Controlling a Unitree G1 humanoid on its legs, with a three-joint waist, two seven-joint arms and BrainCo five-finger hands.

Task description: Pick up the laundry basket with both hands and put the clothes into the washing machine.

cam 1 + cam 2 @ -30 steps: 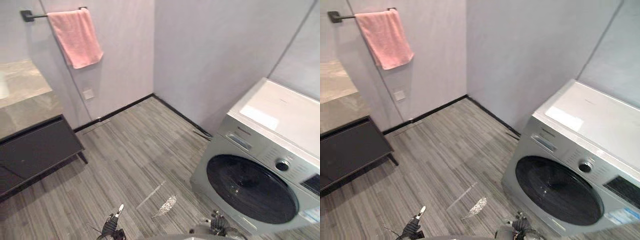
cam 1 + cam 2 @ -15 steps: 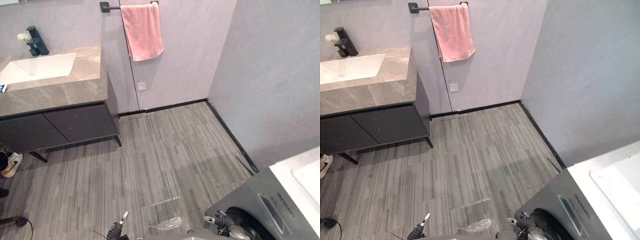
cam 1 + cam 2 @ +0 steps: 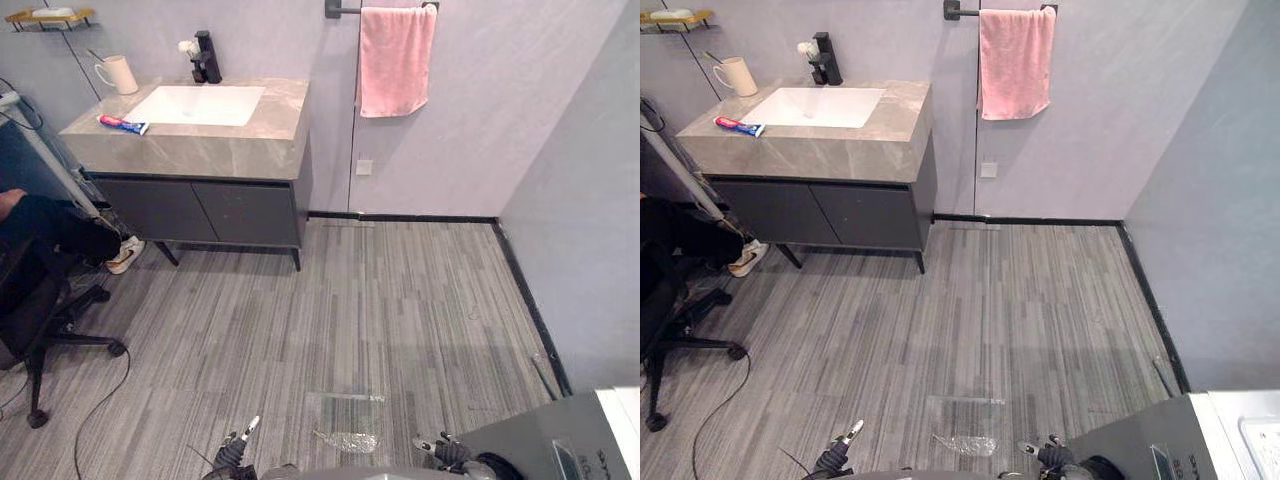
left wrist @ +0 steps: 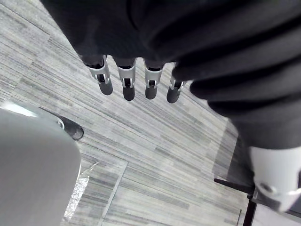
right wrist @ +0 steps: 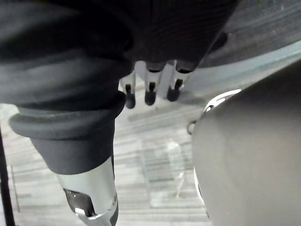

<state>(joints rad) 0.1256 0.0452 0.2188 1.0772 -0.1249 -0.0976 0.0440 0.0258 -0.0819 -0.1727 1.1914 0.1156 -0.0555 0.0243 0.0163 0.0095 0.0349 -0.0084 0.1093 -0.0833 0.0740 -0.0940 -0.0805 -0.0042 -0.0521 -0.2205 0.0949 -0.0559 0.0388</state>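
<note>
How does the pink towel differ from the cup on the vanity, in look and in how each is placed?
The pink towel is soft cloth, hanging draped over a dark wall bar; the cup is a rigid, pale cream mug with a handle, standing upright on the grey stone counter. The towel is right of the sink, the cup to its left, at the back corner. The towel is plainly the larger. Both are plain, single-coloured, and set against the same grey wall.

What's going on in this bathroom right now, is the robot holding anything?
No. Both hands hang low with fingers straight and hold nothing: the left hand over the grey plank floor, the right hand beside the washing machine at the robot's right. Ahead stand a sink counter and a pink towel on its rail. No laundry basket is visible.
</note>
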